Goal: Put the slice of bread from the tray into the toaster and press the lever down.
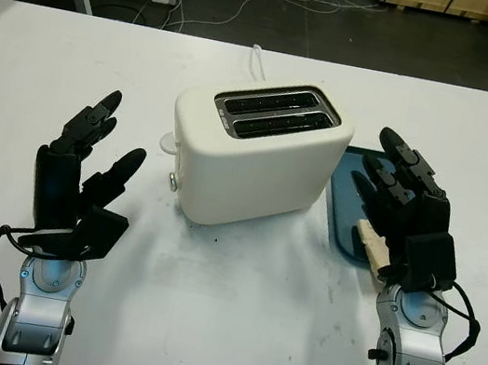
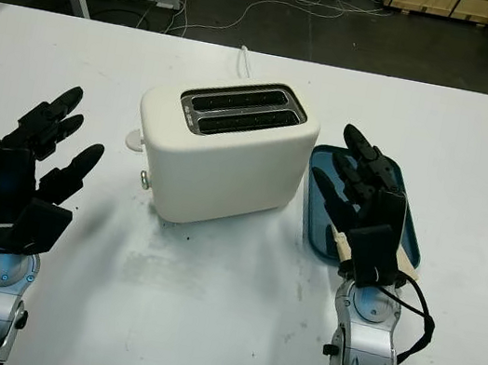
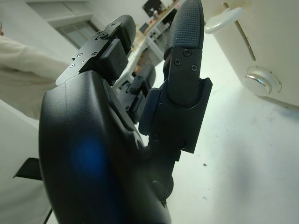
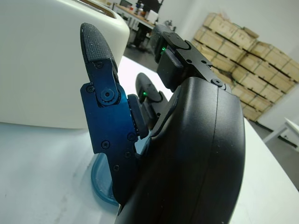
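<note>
Even overhead light, bright; soft shadows beneath the toaster [image 1: 259, 152]. Background beyond the left hand [image 3: 140, 116] blurred.

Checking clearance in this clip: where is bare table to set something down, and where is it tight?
Bare: in front of the toaster between the left hand and right hand, and behind the toaster. Tight: the tray, under the right hand with the bread.

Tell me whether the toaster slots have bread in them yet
Empty. Both slots of the toaster look dark and bare; the bread slice lies on the tray under the open right hand.
</note>
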Controlling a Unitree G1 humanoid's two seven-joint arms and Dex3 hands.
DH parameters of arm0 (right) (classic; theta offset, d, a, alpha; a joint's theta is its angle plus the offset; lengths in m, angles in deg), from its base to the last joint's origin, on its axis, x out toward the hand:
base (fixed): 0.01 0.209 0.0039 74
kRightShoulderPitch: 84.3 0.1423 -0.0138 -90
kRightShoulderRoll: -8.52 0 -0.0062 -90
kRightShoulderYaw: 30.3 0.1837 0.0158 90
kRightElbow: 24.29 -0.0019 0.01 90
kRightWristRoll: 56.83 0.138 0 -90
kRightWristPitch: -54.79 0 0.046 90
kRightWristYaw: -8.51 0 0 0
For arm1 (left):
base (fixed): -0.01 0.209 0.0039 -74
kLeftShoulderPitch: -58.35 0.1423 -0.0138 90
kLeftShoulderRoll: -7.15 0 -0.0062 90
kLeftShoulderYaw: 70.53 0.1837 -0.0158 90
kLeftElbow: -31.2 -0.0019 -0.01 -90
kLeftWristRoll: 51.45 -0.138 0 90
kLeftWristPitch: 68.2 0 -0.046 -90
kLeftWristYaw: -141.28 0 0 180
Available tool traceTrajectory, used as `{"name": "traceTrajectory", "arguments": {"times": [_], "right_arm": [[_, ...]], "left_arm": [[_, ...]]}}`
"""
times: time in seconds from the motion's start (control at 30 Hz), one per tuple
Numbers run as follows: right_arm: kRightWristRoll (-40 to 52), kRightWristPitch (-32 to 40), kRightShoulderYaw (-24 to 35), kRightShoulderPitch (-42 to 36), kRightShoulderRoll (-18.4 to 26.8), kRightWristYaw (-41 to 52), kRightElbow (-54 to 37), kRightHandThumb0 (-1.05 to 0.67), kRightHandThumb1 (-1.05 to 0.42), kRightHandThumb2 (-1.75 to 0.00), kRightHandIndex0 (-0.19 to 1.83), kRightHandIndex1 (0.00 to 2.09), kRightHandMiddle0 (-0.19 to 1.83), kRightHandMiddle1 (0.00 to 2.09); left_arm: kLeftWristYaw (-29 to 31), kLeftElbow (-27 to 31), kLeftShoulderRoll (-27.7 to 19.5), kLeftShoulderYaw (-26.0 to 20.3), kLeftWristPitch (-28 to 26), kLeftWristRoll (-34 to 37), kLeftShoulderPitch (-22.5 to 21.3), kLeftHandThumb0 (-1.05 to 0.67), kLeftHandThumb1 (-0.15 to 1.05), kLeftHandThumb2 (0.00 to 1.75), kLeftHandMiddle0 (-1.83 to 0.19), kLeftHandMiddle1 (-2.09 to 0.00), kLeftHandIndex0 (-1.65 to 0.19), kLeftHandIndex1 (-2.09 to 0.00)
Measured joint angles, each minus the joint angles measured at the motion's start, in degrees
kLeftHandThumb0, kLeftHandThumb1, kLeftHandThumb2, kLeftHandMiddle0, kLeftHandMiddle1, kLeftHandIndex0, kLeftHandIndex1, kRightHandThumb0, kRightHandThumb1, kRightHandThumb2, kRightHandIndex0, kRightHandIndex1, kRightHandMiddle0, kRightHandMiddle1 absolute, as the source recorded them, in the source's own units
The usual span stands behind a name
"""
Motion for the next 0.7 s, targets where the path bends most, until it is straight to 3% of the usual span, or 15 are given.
{"name": "traceTrajectory", "arguments": {"times": [0.47, 0.7], "right_arm": [[-0.69, 0.1, -0.69, -0.02, 0.96, 1.06, -0.46, -0.61, -0.91, 0.0, 0.58, 0.0, 0.51, 0.0], [-8.44, -0.93, -0.76, -2.16, 7.84, 2.48, -4.53, -0.59, -0.89, 0.0, 0.61, 0.02, 0.55, 0.02]], "left_arm": [[0.82, 0.0, -0.07, 0.13, 0.0, 0.37, -0.01, -0.74, 0.92, 0.22, -0.7, -0.04, -0.59, -0.01], [0.71, -0.29, 0.0, 0.4, 0.2, 0.28, -0.03, -0.75, 0.92, 0.22, -0.7, -0.04, -0.59, 0.0]]}}
